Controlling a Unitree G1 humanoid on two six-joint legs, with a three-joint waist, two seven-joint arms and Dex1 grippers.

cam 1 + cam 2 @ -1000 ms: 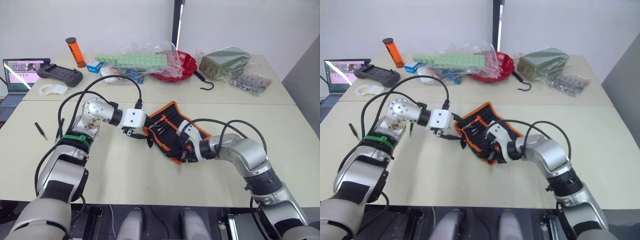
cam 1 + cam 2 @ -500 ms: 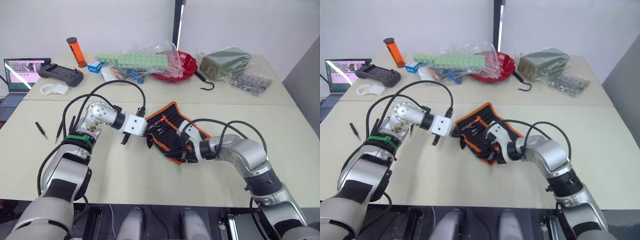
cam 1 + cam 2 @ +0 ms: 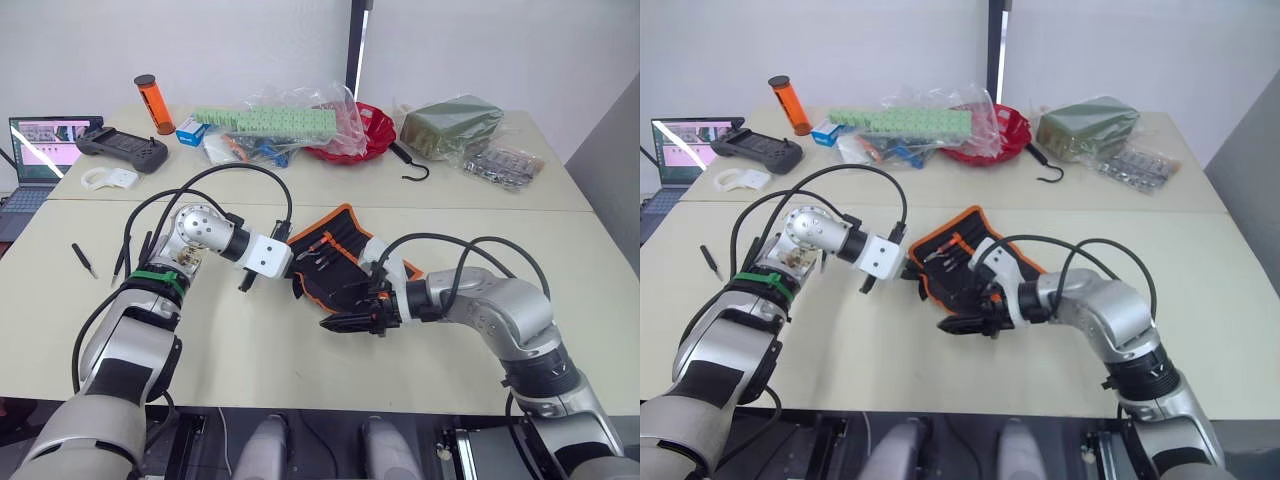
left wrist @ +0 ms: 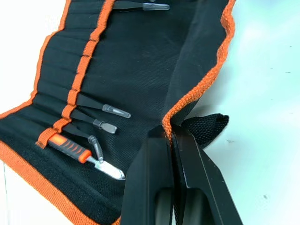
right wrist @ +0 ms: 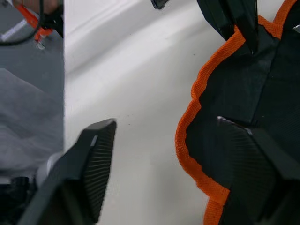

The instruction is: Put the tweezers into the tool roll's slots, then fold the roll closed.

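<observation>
Since a second ago, our right gripper (image 3: 345, 322) has backed off the tool roll (image 3: 345, 262) and now sits spread at its near edge, while our left arm has shifted only slightly. From the head cameras, the roll lies unfolded at the middle of the front table (image 3: 250, 350), and our left gripper (image 3: 296, 272) pinches its left corner. Three stray tweezers (image 3: 82, 259) lie far to the left on the table.

Our left wrist view shows those fingers (image 4: 187, 164) closed on the orange trim beside the short strap (image 4: 208, 129), with several tweezers and an orange-handled tool (image 4: 75, 151) seated in the slots (image 4: 70, 101).

Our right wrist view shows wide-open jaws, one pad (image 5: 96, 161) over bare table, the other over the fabric.

We judge that loading is incomplete and folding is not yet done.
</observation>
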